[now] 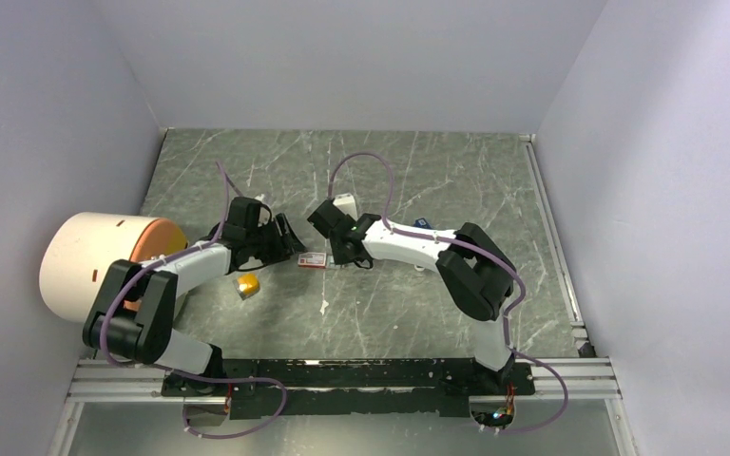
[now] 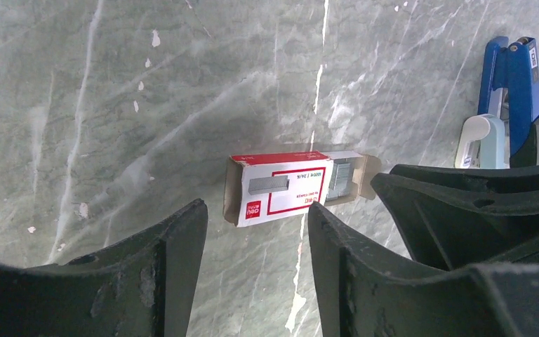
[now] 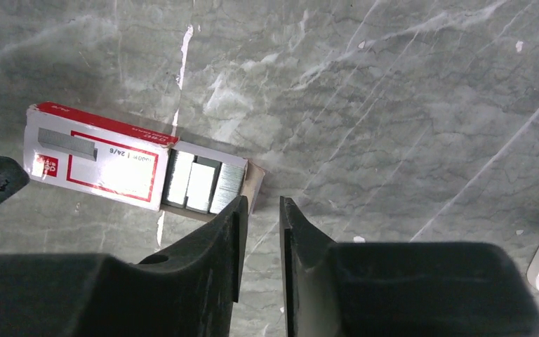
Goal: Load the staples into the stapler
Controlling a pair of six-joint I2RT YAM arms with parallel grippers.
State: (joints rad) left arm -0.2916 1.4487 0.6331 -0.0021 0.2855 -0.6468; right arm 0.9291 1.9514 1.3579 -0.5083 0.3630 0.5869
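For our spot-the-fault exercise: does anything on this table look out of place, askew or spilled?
The red-and-white staple box lies with its inner tray slid partway out, baring the staples. Nothing looks spilled; the strips sit side by side inside.

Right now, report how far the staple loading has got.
Done: the box is slid open, baring the staples. In hand: the right gripper sits at the box's open end, jaws narrow with nothing between them; the left gripper hangs open over the box. Left: lift the staples out and load the stapler, which lies untouched aside.
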